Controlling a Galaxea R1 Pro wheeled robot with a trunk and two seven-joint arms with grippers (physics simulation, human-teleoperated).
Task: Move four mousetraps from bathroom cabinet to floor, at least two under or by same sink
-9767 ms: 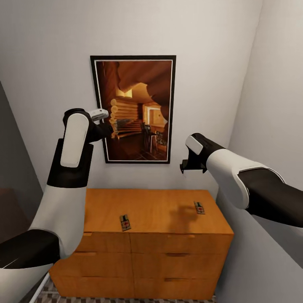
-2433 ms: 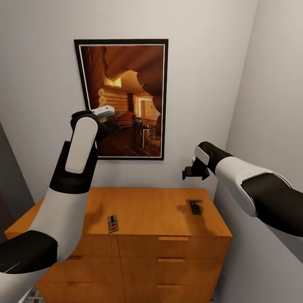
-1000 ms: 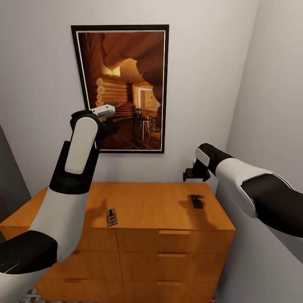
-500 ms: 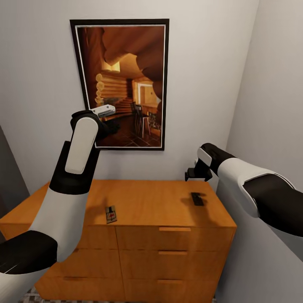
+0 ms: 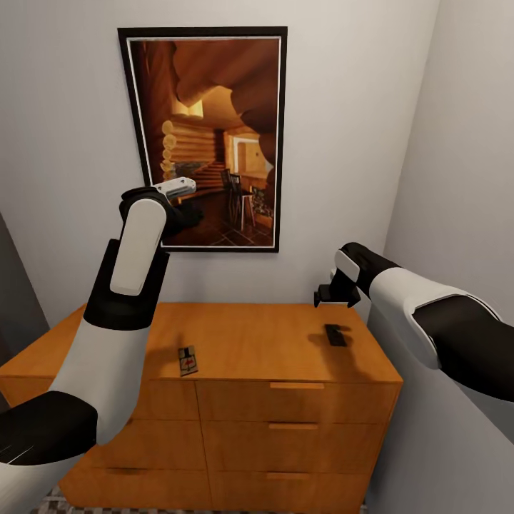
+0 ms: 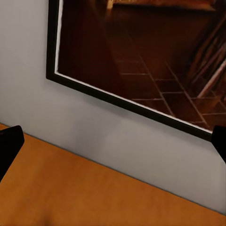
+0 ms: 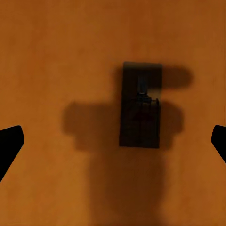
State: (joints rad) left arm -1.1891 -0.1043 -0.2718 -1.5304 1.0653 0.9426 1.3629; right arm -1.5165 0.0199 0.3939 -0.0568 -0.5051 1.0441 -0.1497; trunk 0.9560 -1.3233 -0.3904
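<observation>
the cabinet (image 5: 250, 343) stands against the back wall, its flat top carrying 2 mousetraps. one mousetrap (image 5: 188, 360) lies close to the front edge, left of the middle, its red spot plain to see. the other mousetrap (image 5: 335, 335) lies near the right edge, darkened by the shadow of the arm above it. in the right wrist view this shaded mousetrap (image 7: 140, 111) sits flat on the orange wood, roughly centred between the 2 dark fingertips (image 7: 10, 143) at the sides of the picture.

the right gripper (image 5: 334, 296) hangs above the right-hand mousetrap, apart from it, pointing down, its jaws spread wide and holding nothing. the left gripper (image 5: 187, 214) is raised high in front of the framed picture (image 5: 208, 135) on the wall; in the left wrist view its fingertips (image 6: 9, 146) stand far apart at the picture's sides, empty, facing the frame's lower border and the back of the cabinet top (image 6: 84, 197).

a strip of the bathroom floor (image 5: 57, 501) shows at the cabinet's lower left corner.
</observation>
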